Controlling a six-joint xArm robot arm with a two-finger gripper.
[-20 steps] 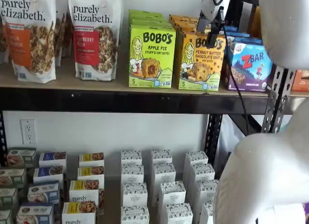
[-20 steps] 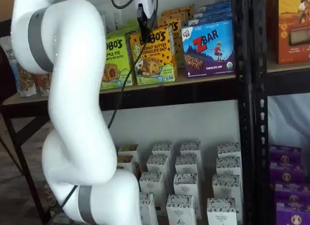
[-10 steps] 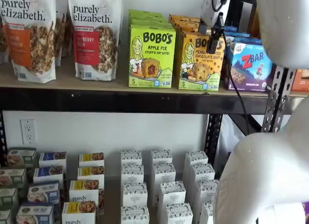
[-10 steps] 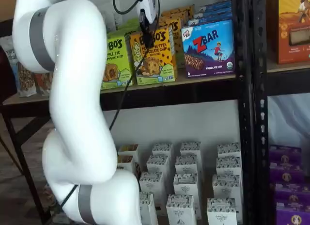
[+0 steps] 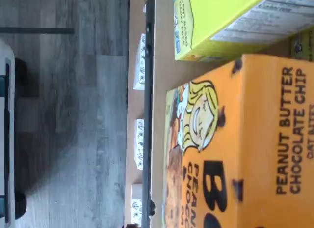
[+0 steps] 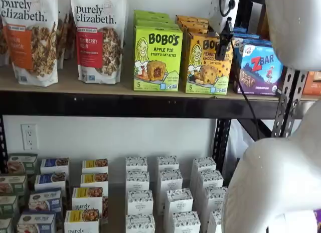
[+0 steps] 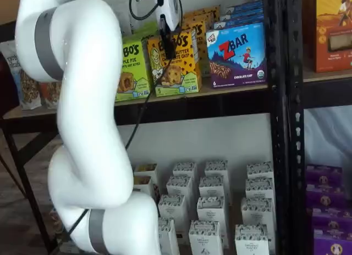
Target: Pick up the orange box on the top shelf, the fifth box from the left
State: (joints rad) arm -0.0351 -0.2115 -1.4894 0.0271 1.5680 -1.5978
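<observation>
The orange box (image 6: 204, 63) stands upright at the front of a row of like boxes on the top shelf (image 6: 125, 104), between a lime-green box and a blue ZBar box. It shows in both shelf views (image 7: 179, 68), and its orange front with the blonde girl shows large in the wrist view (image 5: 255, 149). My gripper (image 6: 224, 39) hangs just in front of the box's upper right corner, its black fingers overlapping the box face (image 7: 168, 40). No gap shows between the fingers, and no box is in them.
The lime-green Apple Pie box (image 6: 157, 57) stands close on the left and the ZBar box (image 6: 261, 67) close on the right. Granola bags (image 6: 98, 37) stand further left. Small white boxes (image 6: 170, 198) sit below. My white arm (image 7: 82, 128) and a black upright (image 7: 280, 101) stand near.
The gripper has come down and a little to the right, closer to the orange box's front upper corner. The boxes have not moved.
</observation>
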